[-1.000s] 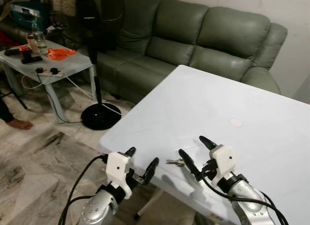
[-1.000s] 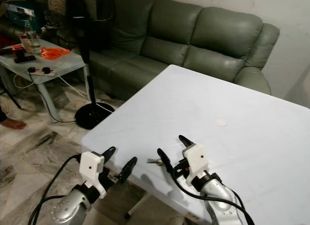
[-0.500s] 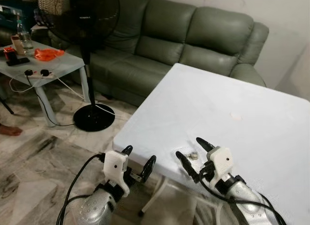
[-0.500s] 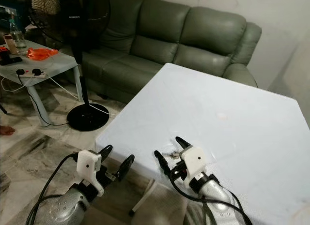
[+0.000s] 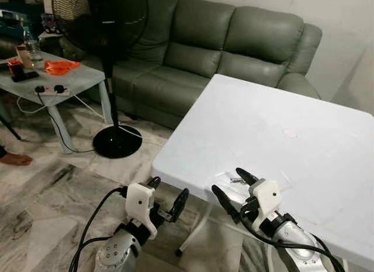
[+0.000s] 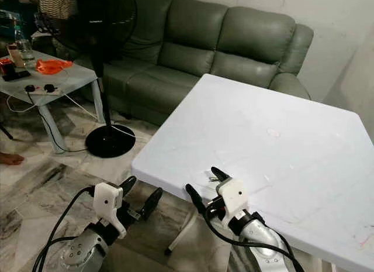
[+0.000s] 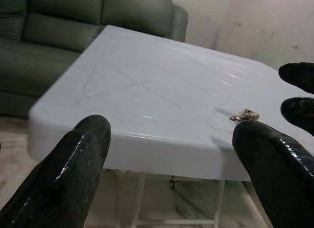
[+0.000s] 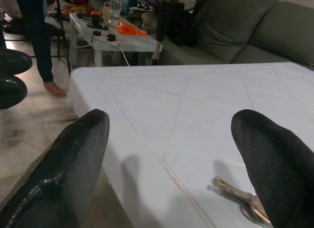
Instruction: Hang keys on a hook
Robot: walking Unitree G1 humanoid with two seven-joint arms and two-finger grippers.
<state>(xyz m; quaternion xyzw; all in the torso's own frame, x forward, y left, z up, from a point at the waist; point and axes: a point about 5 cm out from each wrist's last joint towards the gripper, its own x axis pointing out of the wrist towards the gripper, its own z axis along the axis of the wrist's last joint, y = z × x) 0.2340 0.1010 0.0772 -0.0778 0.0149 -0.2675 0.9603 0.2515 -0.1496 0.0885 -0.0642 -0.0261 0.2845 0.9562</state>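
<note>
The broad white plastic table (image 5: 274, 126) lies bare around the small bunch of metal keys (image 5: 236, 180) near its front edge, so approach from above and from the front is open. Off its left corner stands a tall black pedestal fan (image 5: 114, 73), with a grey-green leather sofa (image 5: 234, 44) behind. Open marble-patterned floor (image 5: 52, 190) lies before the table's edge.

We see a white table (image 5: 280, 108) in front of a green sofa (image 5: 234, 44). A black standing fan (image 5: 111, 67) stands on the marble floor (image 5: 47, 190) beside the sofa. Near the small side table's (image 5: 76, 79) edge lie an orange item (image 5: 61, 66) and a power strip (image 5: 49, 90).
</note>
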